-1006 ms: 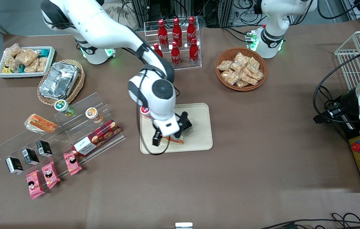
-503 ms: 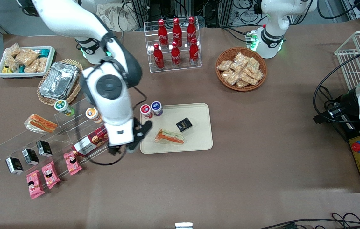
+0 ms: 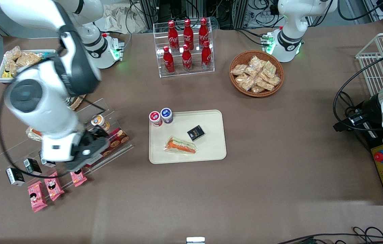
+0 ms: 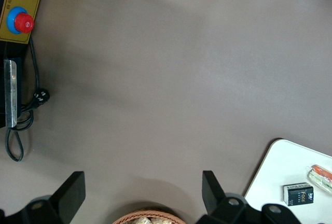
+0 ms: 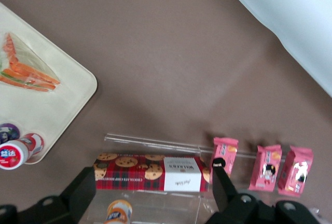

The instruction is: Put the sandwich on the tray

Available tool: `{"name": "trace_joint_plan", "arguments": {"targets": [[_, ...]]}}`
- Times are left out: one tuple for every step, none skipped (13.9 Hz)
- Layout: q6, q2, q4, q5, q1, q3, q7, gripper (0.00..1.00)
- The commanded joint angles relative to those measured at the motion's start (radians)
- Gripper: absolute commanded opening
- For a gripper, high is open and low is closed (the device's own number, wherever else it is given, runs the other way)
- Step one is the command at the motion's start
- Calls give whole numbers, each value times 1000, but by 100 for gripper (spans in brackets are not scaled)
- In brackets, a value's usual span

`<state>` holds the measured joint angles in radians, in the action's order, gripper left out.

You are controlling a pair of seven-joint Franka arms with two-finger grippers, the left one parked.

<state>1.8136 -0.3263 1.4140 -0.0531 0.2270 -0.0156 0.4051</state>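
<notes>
1. So the sandwich (image 3: 180, 145) is lying flat on the tray (image 3: 211, 154), in the part of it nearer the front camera. Nothing's holding it. A small black box (image 3: 195, 132) sits just beside it on the tray, a bit farther from the camera, and I can't tell if they touch.

2. The pincer (image 3: 88, 152) is well away from all that, up over the clear acrylic step shelf (image 3: 110, 108) toward the working arm's end of the bench, above the red cookie box (image 5: 148, 172). In the wrist view its two fingers (image 5: 83, 190) are spread wide with nothing between them.

3. Honestly the job looks done to me; the wedge is fully inside the rim.

4. What could still go wrong: the arm is hanging high over that shelf with the cookie box, the little black cartons (image 3: 32, 166) and the pink snack packs (image 3: 52, 185) right under it. If it dips too far, I reckon it clips the shelf and scatters the lot. The two small cups (image 3: 161, 117) stand at the tray's edge, so a bump there could jog the tray too.

5. Orientation: the sandwich's long axis runs roughly along the tray's longer side, slightly tilted. In the front view the orange and green stripes run lengthwise. Which end is the pointy one I can't really say from here.
</notes>
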Motion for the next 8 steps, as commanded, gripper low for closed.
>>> {"name": "trace_joint_plan", "arguments": {"targets": [[-74, 76, 17, 82, -69, 20, -95, 100], [-97, 93, 17, 94, -67, 54, -130, 100], [-117, 116, 17, 96, -66, 84, -191, 100], [-144, 125, 17, 96, -66, 95, -268, 100], [-183, 142, 17, 96, -69, 98, -354, 100], [-197, 156, 17, 95, -67, 108, -418, 100], [-198, 165, 17, 82, -66, 109, -437, 100], [-201, 165, 14, 82, -69, 114, -443, 100]]}}
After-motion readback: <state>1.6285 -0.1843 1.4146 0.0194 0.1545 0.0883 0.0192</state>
